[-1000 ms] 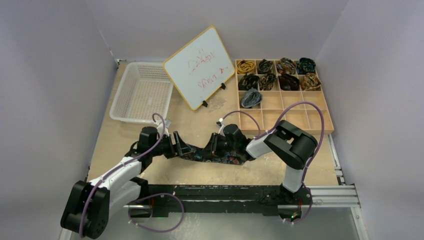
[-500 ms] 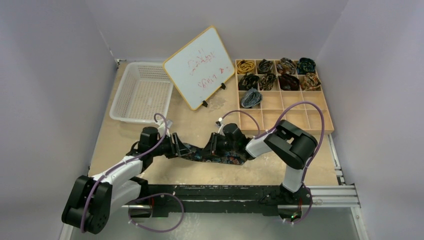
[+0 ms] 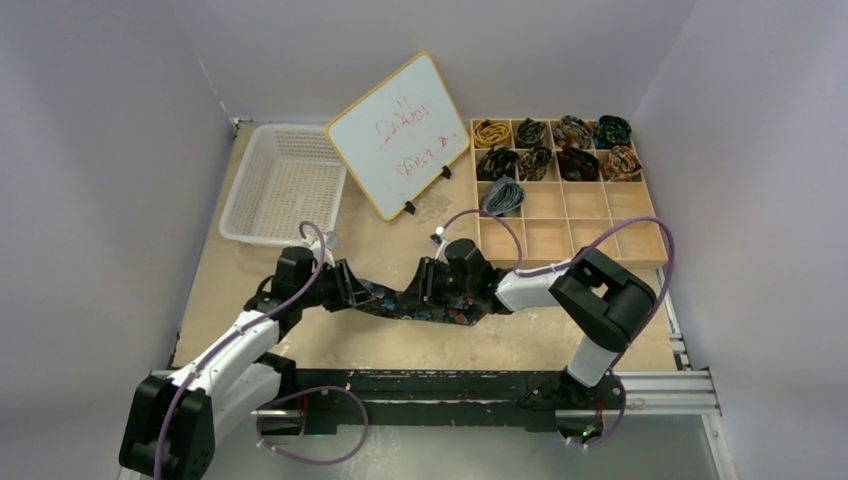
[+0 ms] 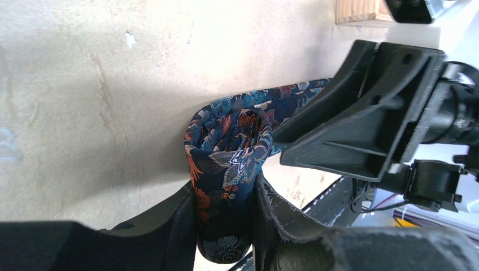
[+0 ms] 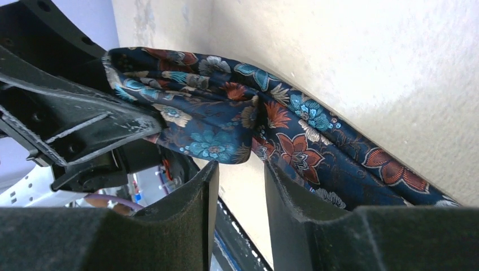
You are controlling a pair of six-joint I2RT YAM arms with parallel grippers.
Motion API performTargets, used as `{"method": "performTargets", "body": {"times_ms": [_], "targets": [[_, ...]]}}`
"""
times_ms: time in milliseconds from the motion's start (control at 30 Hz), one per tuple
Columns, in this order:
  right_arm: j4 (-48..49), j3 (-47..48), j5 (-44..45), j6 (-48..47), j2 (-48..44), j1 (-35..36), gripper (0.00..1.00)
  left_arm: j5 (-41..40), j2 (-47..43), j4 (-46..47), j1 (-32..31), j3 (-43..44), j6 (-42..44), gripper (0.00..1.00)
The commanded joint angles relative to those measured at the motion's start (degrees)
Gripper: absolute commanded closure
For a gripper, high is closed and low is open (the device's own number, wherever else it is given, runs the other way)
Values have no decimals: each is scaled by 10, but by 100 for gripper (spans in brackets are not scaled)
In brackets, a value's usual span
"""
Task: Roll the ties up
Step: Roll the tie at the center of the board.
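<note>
Navy floral fabric fills both wrist views: this is the navy floral tie (image 4: 226, 147), the only tie outside the tray (image 3: 585, 203).

Left wrist view: my left gripper (image 4: 223, 192) is clamped on the tie's end, which is curled into an open loop between the two fingers. The rest of the strip runs off toward my right gripper (image 5: 238, 169). The top view does not resolve this loop. There the tie reads only as a dark band on the table (image 3: 450, 345), stretched between the two grippers.

Right wrist view: the right fingers stand a little apart, and the table shows through the gap. The strip crosses just at their tips. From this angle I cannot tell whether the tips grip it or merely sit against it.

Top view: the tray at far right, the white basket (image 3: 285, 185) at far left, and the whiteboard (image 3: 398, 130) propped between them.

Count:
- Grippers: two.
- Ties: ten. One is in work and nine are rolled ties (image 3: 535, 162) in the tray: four in the far row, four in the second row, and one grey-blue coil (image 3: 503, 196) alone at the left of the third row.
- Basket: one. Whiteboard: one.

Change against the frame one second earlier: both grippers and the tie now sit slightly farther from my bases. My right arm's elbow has swung outward to the right, and its forearm lies more stretched. The nine coils have not moved.
</note>
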Motion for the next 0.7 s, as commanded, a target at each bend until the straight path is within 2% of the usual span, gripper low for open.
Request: {"method": "performTargets", "body": {"times_ms": [0,167,367,500,667], "targets": [[-63,42,58,-48,-35,-2,62,-56,-6,-70,0,50,23,69],[-153,79,143,-88,-23,0,67,-85,-1,-89,-10,64,22,70],[-182,73,161,-96,-18,4,69,-118,16,-114,-48,95,28,70],[-187,65,159,-102,-34,4,67,-209,32,-174,-109,134,2,70],[-187,70,143,-102,-66,4,64,-295,48,-241,-142,179,-19,71]]}}
